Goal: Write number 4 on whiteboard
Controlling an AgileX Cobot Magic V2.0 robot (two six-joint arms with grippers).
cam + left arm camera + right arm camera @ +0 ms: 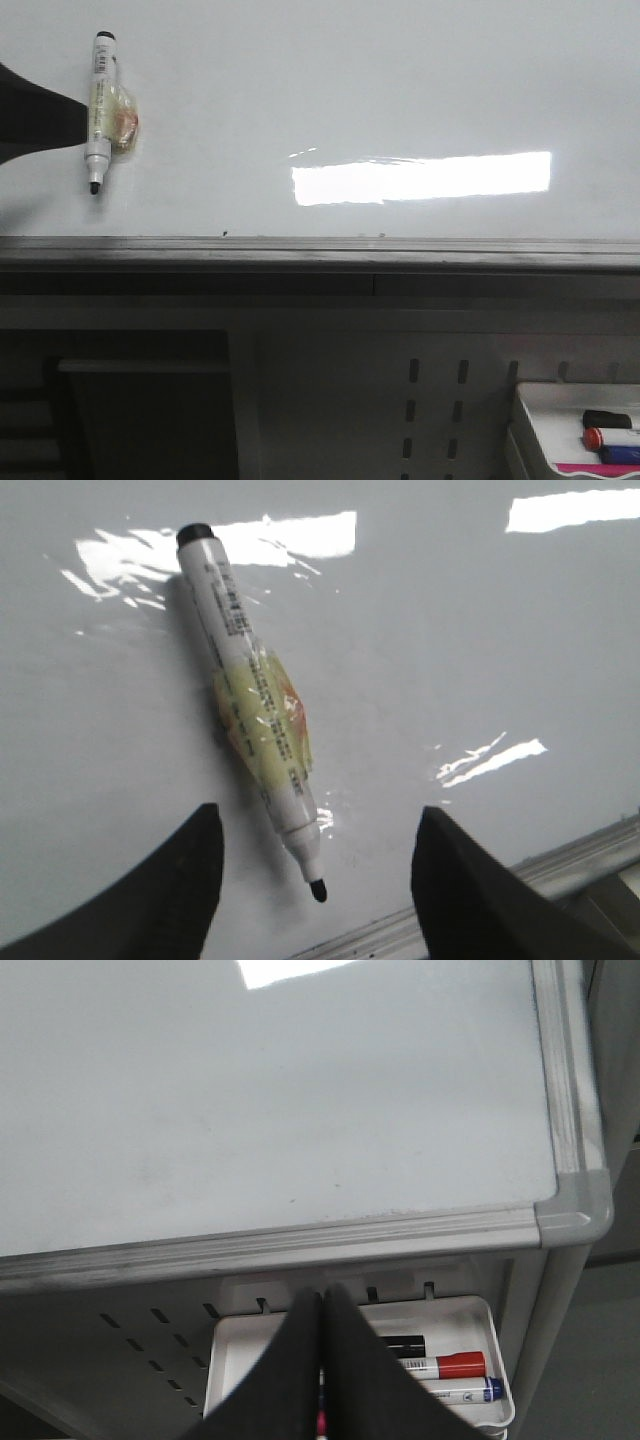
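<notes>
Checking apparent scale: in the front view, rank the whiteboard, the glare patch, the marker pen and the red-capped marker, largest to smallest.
1. whiteboard
2. glare patch
3. marker pen
4. red-capped marker, cut off by the picture's edge, so its rank is unsure.

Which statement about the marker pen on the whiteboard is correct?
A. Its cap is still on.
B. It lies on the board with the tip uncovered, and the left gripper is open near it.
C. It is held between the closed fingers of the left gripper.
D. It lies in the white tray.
B: the marker pen lies on the whiteboard with its black tip bare, and the left gripper is open, its fingers apart from the pen.
</notes>
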